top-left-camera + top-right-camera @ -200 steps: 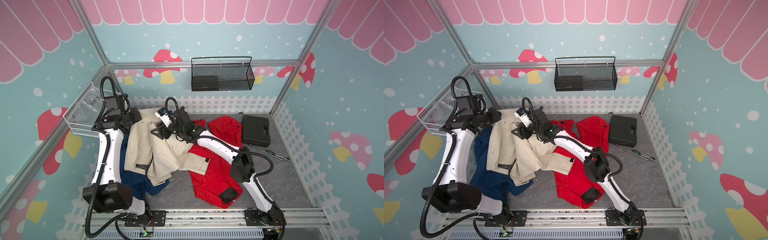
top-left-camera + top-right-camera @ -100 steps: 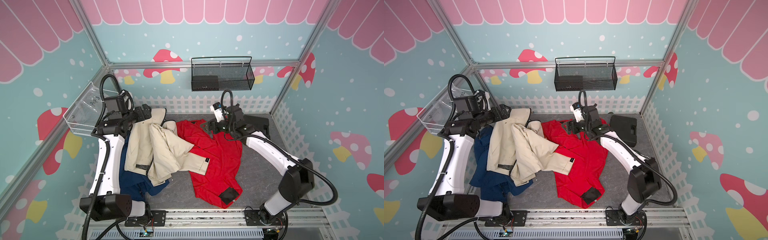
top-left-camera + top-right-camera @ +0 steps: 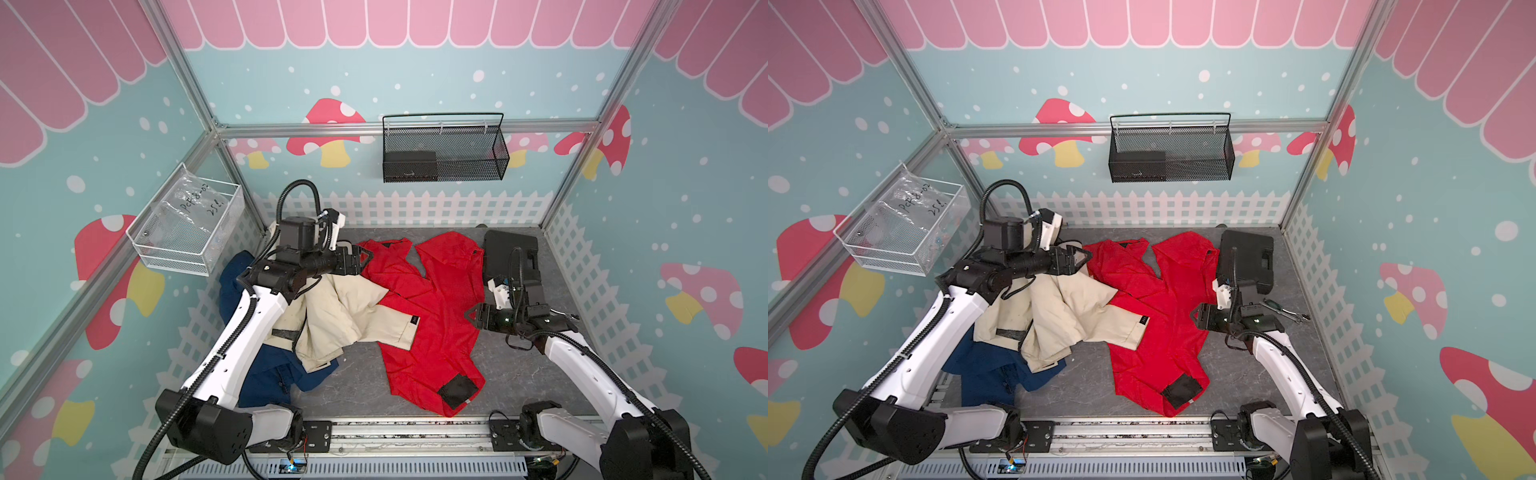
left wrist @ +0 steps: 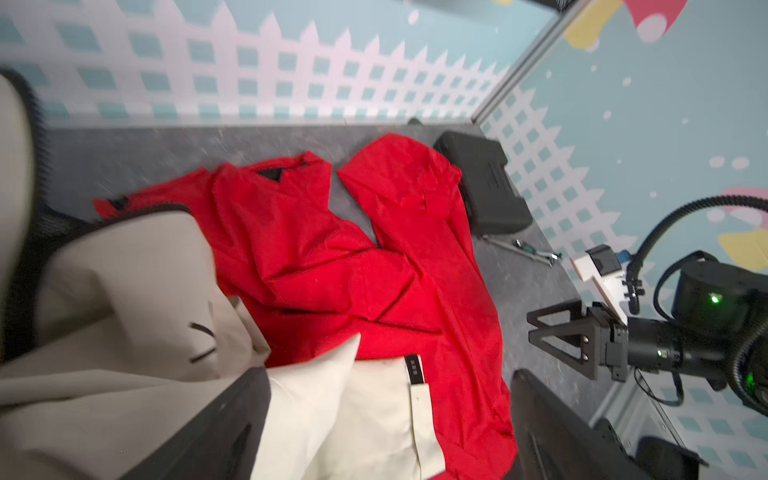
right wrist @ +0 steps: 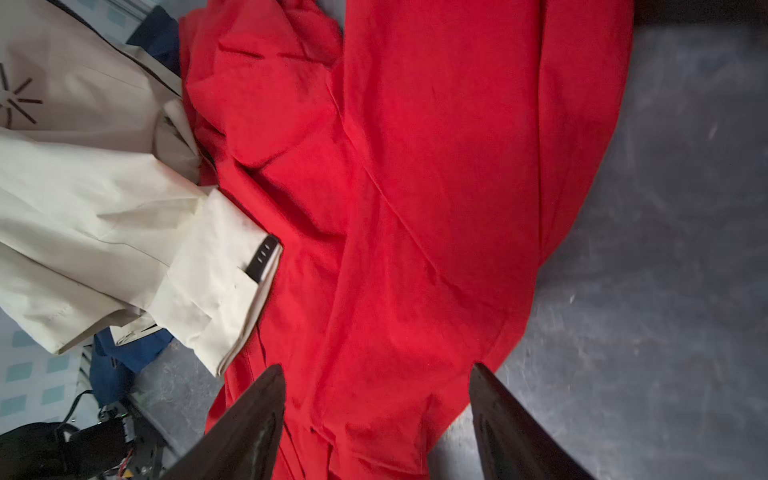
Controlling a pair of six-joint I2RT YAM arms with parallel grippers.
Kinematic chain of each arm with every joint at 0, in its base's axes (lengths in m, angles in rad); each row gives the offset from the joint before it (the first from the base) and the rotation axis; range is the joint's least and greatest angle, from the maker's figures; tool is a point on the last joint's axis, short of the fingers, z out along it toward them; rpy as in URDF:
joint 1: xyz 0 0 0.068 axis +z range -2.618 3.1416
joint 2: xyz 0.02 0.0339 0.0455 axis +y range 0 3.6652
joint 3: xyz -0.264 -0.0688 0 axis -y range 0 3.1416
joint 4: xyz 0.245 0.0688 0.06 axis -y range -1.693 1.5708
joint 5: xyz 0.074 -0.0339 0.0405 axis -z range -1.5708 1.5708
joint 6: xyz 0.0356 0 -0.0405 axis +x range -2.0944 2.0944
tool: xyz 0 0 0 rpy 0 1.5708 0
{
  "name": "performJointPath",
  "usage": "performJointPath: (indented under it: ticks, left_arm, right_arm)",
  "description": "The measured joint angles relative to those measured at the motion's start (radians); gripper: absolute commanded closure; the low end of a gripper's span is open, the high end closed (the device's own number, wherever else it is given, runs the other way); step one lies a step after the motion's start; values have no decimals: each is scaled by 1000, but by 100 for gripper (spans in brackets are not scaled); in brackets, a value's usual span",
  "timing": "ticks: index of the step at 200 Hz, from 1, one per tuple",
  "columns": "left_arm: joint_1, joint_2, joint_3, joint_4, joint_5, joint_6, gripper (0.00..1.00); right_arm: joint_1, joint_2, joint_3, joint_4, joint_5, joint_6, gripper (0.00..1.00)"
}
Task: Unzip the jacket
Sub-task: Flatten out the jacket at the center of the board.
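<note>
The red jacket (image 3: 436, 316) (image 3: 1163, 324) lies spread on the grey table, its front parted into two panels at the collar end (image 4: 332, 183). My left gripper (image 3: 365, 258) (image 3: 1084, 259) hovers open at the jacket's far-left collar corner, above the beige cloth; in its wrist view the left gripper (image 4: 388, 374) has wide jaws with nothing between them. My right gripper (image 3: 471, 316) (image 3: 1196, 316) stands open just off the jacket's right edge. In the right wrist view the right gripper (image 5: 378, 368) has its jaws apart above red cloth (image 5: 415, 187), not pinching it.
A beige jacket (image 3: 345, 311) overlaps the red one's left side, on top of a navy jacket (image 3: 266, 374). A black case (image 3: 511, 257) and a hand tool (image 3: 1285, 309) lie at the back right. A black mesh basket (image 3: 444, 153) and a clear bin (image 3: 187, 228) hang on the walls.
My right gripper swept from above the beige jacket across to the table's right side, no longer covering the red jacket. My left gripper moved right and opened.
</note>
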Motion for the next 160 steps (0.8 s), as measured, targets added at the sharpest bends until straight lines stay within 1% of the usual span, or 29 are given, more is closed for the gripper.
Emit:
performJointPath:
  ticks: [8,16,57,85,100,108,115,118,122,123,129,133,137,143,160]
  left_arm:
    - [-15,0,-28,2,12,0,9]
    - [-29,0,-52,2,24,0,10]
    - [-63,-19,-173,16,40,-21,11]
    - [-71,-59,-243,34,35,-70,11]
    - [-76,-69,-255,36,18,-105,11]
    - [-78,-70,-255,36,8,-122,12]
    - [-80,-70,-255,35,-3,-137,12]
    - [-80,-70,-255,35,-8,-142,12]
    - [-81,-69,-255,34,-15,-151,12]
    - [-81,-69,-255,34,-16,-152,12]
    - [-81,-67,-255,32,-26,-163,12]
    - [-81,-64,-254,31,-29,-169,12]
    - [-81,-61,-253,28,-35,-175,13]
    - [-81,-52,-249,21,-42,-183,15]
    - [-81,-2,-217,1,-45,-208,20]
  right_arm:
    - [0,-13,-27,-14,-10,8,34]
    - [0,-27,-53,-24,-20,19,34]
    - [10,-111,-178,-51,-23,93,31]
    - [86,-155,-278,-17,-11,175,28]
    - [152,-157,-328,28,-6,225,31]
    - [186,-161,-340,63,-8,248,35]
    - [219,-163,-350,98,-5,273,43]
    - [229,-162,-354,108,-5,281,48]
    - [243,-161,-361,119,-5,294,58]
    - [245,-161,-362,121,-4,299,59]
    - [257,-163,-369,126,-2,310,76]
    - [261,-167,-370,124,2,314,85]
    - [264,-169,-370,122,5,324,92]
    - [264,-184,-367,117,14,332,100]
    - [265,-249,-316,65,50,348,100]
